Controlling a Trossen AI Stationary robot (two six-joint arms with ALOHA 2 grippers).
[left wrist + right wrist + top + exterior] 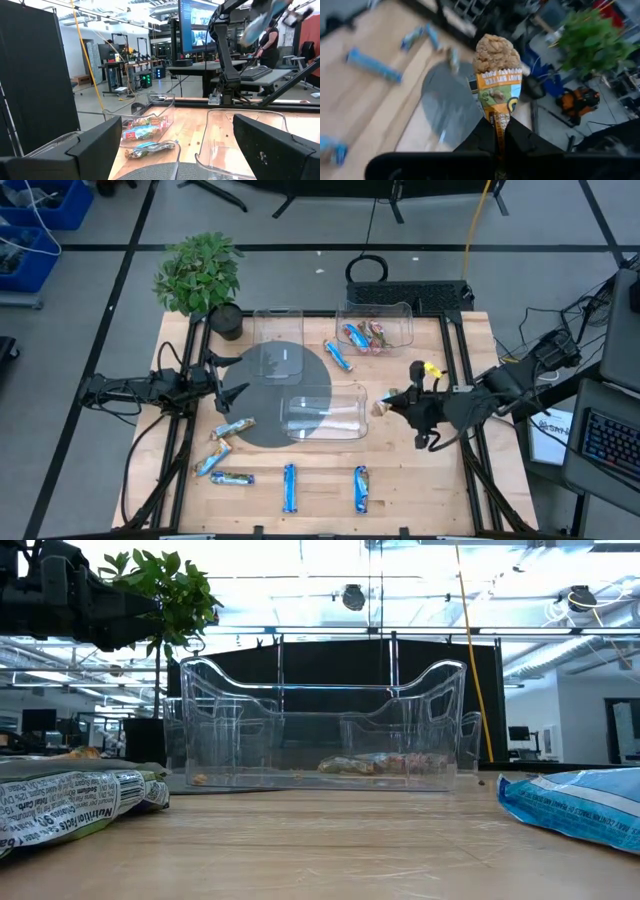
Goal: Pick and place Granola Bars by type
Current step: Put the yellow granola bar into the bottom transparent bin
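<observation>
1. Potted plant (198, 275) — stands at the far left corner of the table (400, 480), its dark pot beside the first clear bin.
2. Left gripper (228, 392) — at the left edge of the table, over the rim of the grey round mat (262, 425); its fingers (97, 145) stand wide apart with nothing between them.
3. Loose bars, near left — one bar lies touching the mat's edge; two more bars lie just below it on the bare wood.
4. Far left bin (278, 340) — clear, upright, partly over the mat.
5. Loose bars, near middle — one blue bar (289, 487) and a second blue bar (361, 488) lie well apart along the near edge.
6. Centre bin (324, 411) — clear, set half on the mat; it is empty.
7. Blue bar by far bin (338, 356) — lies on the wood just beside the far right bin.
8. Far right bin (376, 325) — clear; holds several multicolour and blue bars (365, 336).
9. Right gripper (392, 402) — raised just right of the centre bin, fingers clamped together on the end of an orange-tan peanut-butter bar (496, 80), which stands upright from the fingertips.
</observation>
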